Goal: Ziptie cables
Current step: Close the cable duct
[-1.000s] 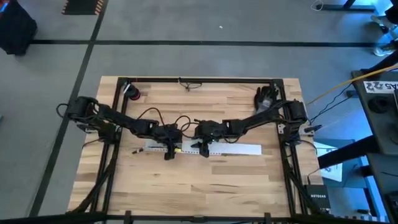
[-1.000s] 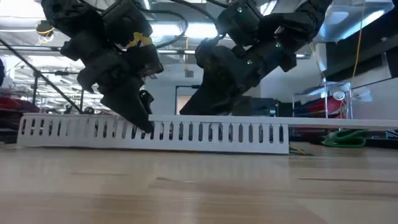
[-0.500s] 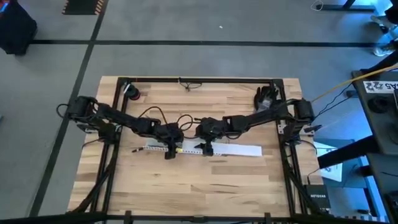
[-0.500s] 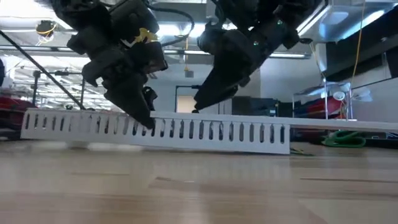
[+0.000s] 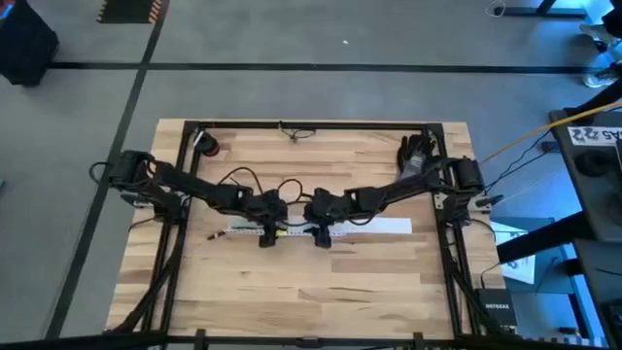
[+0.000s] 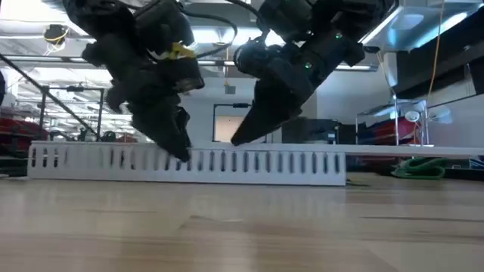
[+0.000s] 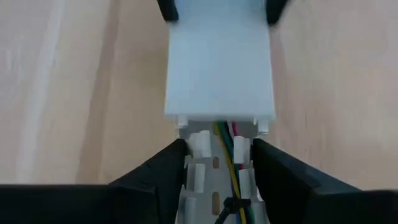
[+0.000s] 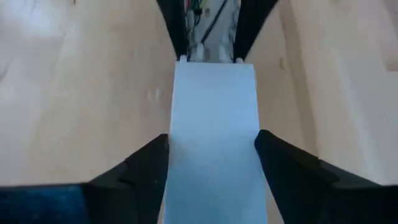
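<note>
Cables (image 7: 229, 155) in duct (image 6: 249, 166) on wooden table (image 5: 292, 292)

- High view looks straight down on the whole table (image 5: 292, 292) from far above.
- Low view sits at tabletop height, facing level across it into the room.
- Both wrist views look close along the white slotted duct (image 7: 221, 74), facing each other.

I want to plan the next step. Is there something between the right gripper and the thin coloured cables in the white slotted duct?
Yes. A flat white cover lies on the white slotted duct under the right gripper, hiding the thin coloured cables. They show only at the uncovered end, which the left gripper straddles.
</note>
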You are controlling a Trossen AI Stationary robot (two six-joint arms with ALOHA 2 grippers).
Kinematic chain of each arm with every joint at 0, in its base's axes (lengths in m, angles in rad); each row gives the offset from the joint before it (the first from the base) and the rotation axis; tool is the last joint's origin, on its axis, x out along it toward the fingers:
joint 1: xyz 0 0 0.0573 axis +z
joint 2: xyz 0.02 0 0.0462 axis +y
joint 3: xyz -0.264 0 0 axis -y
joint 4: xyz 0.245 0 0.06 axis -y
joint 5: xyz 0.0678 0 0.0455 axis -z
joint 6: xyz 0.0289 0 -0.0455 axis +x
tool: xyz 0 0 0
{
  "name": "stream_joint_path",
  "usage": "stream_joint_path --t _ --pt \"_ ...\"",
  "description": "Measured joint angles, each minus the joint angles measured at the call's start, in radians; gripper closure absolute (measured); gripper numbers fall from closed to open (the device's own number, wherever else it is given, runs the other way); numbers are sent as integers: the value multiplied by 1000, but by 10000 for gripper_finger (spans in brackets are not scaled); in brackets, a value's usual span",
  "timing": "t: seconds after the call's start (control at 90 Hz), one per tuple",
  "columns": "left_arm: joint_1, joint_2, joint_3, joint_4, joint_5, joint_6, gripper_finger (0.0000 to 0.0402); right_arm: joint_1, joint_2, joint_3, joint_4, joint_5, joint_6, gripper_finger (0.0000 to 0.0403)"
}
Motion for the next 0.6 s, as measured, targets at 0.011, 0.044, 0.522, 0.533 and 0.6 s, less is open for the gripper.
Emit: stream_joint_path --t 0.011,0.044,0.522,0.533,0.6 --pt "-1 -4 0 -5 0 0 233 0 0 0 -1 -1 -1 169" --pt "-3 -19 -2 -21 1 2 233 0 0 0 -4 -2 -1 170" --pt "41 25 -2 91 29 -62 164 -1 1 -5 10 3 -9 172" --pt "42 24 -2 88 31 -62 160 -1 1 -5 9 3 -9 172" --pt "49 6 -1 48 68 -67 138 -1 2 -4 13 2 -9 172"
